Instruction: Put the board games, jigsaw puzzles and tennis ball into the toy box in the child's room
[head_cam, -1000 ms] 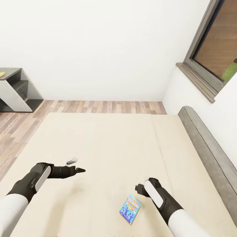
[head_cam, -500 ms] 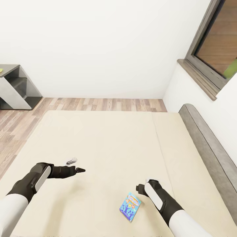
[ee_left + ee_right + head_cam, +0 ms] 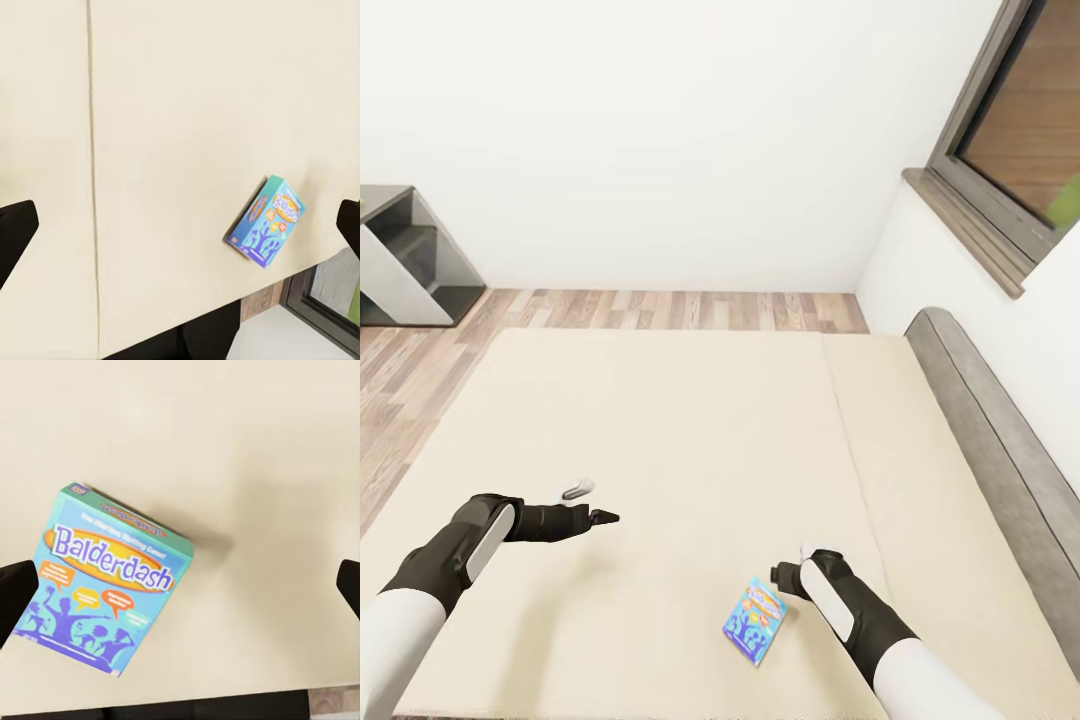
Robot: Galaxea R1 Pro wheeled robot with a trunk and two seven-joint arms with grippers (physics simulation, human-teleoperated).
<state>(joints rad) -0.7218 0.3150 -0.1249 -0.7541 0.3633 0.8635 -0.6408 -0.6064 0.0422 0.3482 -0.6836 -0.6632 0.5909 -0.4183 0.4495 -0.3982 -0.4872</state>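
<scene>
We note the bed (image 3: pixel 690 430) mattress is plain beige, with a grey headboard (image 3: pixel 990 440). The board game (image 3: pixel 105 592) is blue with a teal edge; its face carries an orange oval with purple "Balderdash" lettering, orange speech bubbles and purple figure silhouettes along the lower part. We record both arms as black near the wrist with white panels and white upper sleeves. Floor (image 3: pixel 660 310): wood planks in mixed brown and grey tones. Wall (image 3: pixel 660 140): white. Window frame (image 3: pixel 990 170): dark grey-brown. Shelf unit (image 3: pixel 405 260): grey and white.

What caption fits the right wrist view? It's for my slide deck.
Open right pincer above the blue Balderdash board game lying on the beige bed.
</scene>
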